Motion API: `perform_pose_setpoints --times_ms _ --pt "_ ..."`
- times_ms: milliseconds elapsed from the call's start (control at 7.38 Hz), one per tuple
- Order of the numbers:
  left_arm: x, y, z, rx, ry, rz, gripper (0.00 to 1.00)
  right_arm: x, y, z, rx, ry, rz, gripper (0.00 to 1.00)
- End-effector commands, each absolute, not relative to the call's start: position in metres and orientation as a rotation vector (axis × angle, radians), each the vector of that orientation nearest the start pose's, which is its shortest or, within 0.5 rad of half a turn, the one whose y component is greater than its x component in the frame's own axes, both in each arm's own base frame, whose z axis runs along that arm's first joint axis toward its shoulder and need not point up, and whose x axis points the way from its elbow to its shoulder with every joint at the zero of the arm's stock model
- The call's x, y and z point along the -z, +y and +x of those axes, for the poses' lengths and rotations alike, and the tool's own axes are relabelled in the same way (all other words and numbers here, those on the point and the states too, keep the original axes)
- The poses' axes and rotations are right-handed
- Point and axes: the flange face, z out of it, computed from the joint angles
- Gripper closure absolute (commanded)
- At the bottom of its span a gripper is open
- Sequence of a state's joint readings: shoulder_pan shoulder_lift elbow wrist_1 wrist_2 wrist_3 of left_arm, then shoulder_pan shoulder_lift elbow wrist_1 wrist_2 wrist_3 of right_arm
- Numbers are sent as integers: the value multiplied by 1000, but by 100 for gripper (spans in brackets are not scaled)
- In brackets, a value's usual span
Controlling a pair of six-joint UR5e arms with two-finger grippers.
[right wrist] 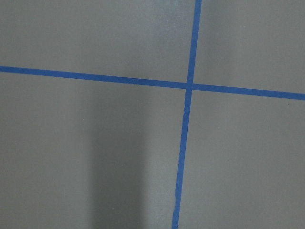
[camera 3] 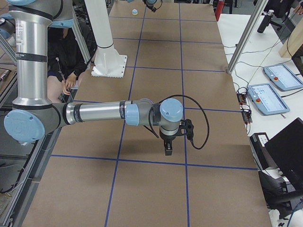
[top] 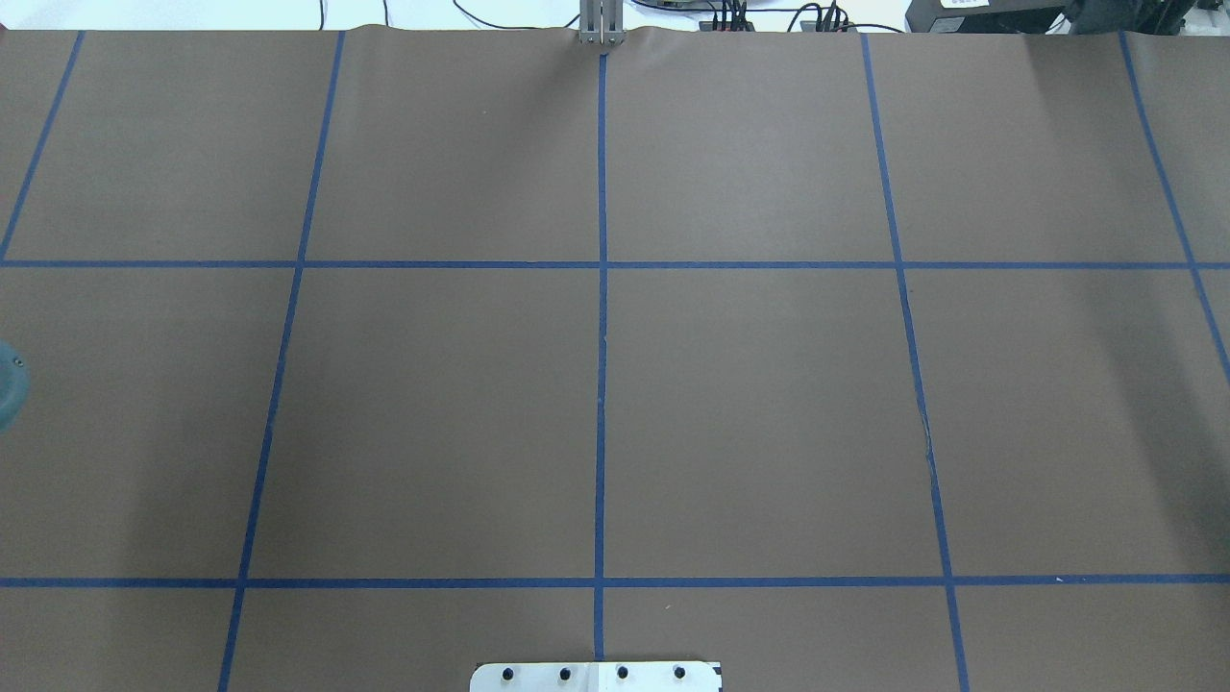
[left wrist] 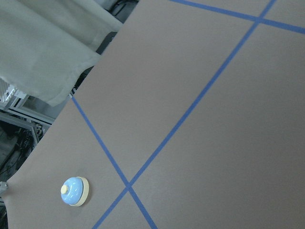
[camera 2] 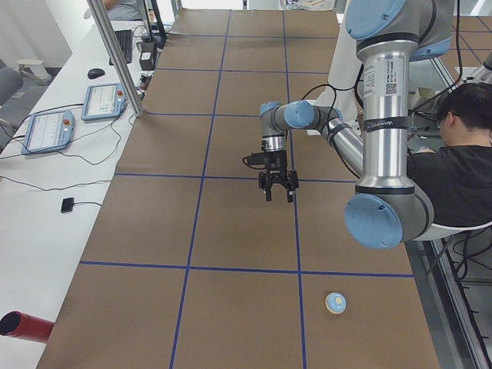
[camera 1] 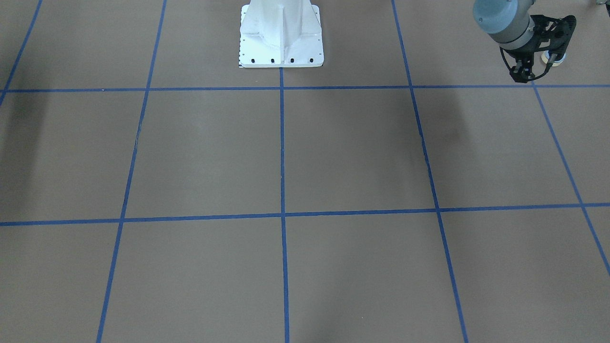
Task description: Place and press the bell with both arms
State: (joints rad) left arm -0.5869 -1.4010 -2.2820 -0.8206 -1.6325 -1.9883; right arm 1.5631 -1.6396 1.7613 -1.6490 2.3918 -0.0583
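The light-blue bell (camera 2: 335, 302) with its cream button stands upright on the brown table near the end on my left. It also shows in the left wrist view (left wrist: 75, 191), in the exterior right view (camera 3: 135, 12), and partly behind the gripper in the front-facing view (camera 1: 555, 58). My left gripper (camera 1: 524, 76) hangs open and empty above the table, apart from the bell; the exterior left view (camera 2: 278, 196) shows its fingers spread. My right gripper (camera 3: 167, 150) points down well above the table near the opposite end; I cannot tell whether it is open or shut.
The white pedestal base (camera 1: 281, 43) stands at the robot's edge of the table. Blue tape lines (top: 601, 384) divide the brown surface. A seated person (camera 2: 453, 154) is beside the robot. A metal post (camera 2: 115, 54), control tablets (camera 2: 104, 100) and a red cylinder (camera 2: 23, 327) lie along the far side.
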Motion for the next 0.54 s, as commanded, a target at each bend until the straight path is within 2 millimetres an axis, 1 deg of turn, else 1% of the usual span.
perform_pose_setpoints --times_ms 0,135,271,406 --pt "-538 -257 200 1236 -355 -24 0 -594 -463 57 86 -819 78 0" --pt "-551 -239 201 1316 -382 14 0 -591 -463 57 89 -817 83 0" --pt "-569 -227 208 1370 -396 48 0 -591 -463 57 89 -817 83 0" --pt "-596 -211 216 1423 -390 82 0 -591 -463 57 89 -819 83 0"
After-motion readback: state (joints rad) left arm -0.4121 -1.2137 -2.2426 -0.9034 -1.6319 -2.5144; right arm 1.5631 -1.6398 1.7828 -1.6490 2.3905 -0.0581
